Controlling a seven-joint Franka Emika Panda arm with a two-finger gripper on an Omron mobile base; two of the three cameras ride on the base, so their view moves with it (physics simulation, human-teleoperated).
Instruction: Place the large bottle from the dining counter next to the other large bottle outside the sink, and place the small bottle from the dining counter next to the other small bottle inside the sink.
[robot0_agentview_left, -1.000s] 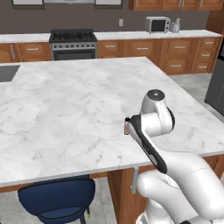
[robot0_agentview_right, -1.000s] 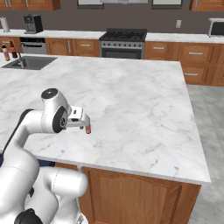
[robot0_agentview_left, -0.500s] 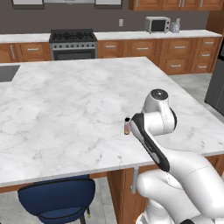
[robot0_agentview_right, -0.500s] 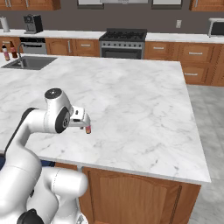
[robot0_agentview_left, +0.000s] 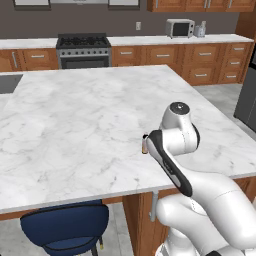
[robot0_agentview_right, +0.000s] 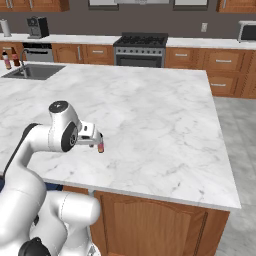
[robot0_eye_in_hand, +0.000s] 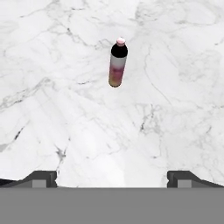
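The small bottle (robot0_eye_in_hand: 117, 65) stands upright on the white marble dining counter (robot0_agentview_right: 160, 115); it has a pink cap, dark shoulder and pale body with a reddish band. It also shows as the small bottle (robot0_agentview_right: 100, 146) and as the small bottle (robot0_agentview_left: 144, 144), partly behind my arm. My gripper (robot0_eye_in_hand: 112, 178) is open and empty, its fingertips (robot0_eye_in_hand: 41, 177) wide apart, with the bottle ahead of them and untouched. The hand (robot0_agentview_right: 91, 137) hovers just short of the bottle. The dark sink (robot0_agentview_right: 32, 71) lies far left. Two tall bottles (robot0_agentview_right: 6, 59) stand outside it, too small to tell apart.
A curved chrome tap (robot0_agentview_right: 22, 59) rises at the sink. A blue stool (robot0_agentview_left: 65, 227) sits under the counter's near edge. The counter's front edge (robot0_agentview_right: 165, 192) runs close below the bottle. A stove (robot0_agentview_left: 82, 50) and microwave (robot0_agentview_left: 180, 27) line the back wall.
My arm has shifted slightly. The bottle has stayed put and the jaws remain open.
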